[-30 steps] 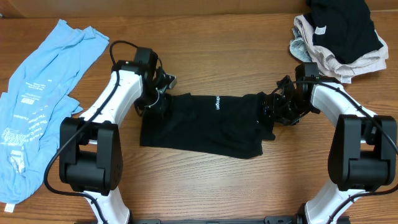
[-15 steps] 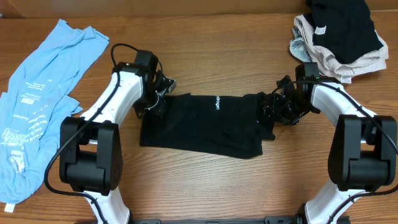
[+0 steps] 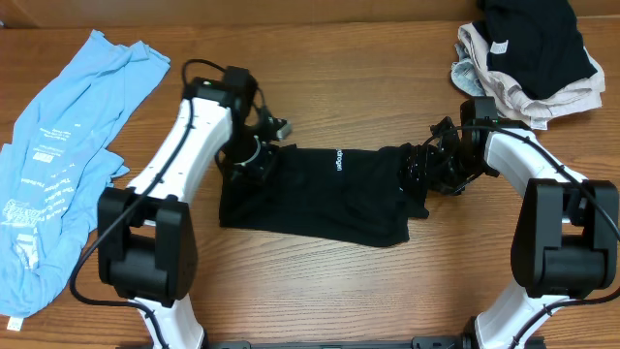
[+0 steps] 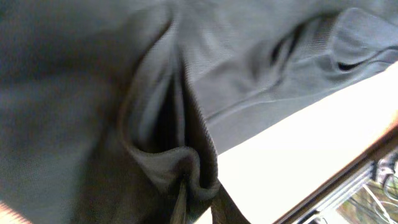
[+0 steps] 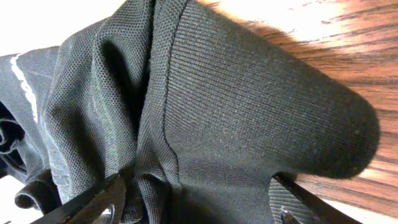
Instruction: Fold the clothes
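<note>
The black garment [image 3: 320, 199] with a small white logo [image 3: 339, 160] lies spread across the middle of the table. My left gripper [image 3: 260, 160] is at its far left corner, shut on a pinched fold of the black fabric [image 4: 186, 168], which hangs in pleats from the jaws. My right gripper [image 3: 421, 170] is at the garment's right end. Its fingers stand wide apart on either side of a bunched fold of ribbed black fabric [image 5: 236, 124]. No white tag shows on this garment.
A light blue shirt [image 3: 58, 165] lies crumpled along the left side of the table. A heap of black and beige clothes [image 3: 528, 53] sits at the far right corner. Bare wood [image 3: 329, 291] lies in front of the black garment.
My left gripper has moved a little to the right and up, drawing the garment's left corner with it. The right arm has not moved.
</note>
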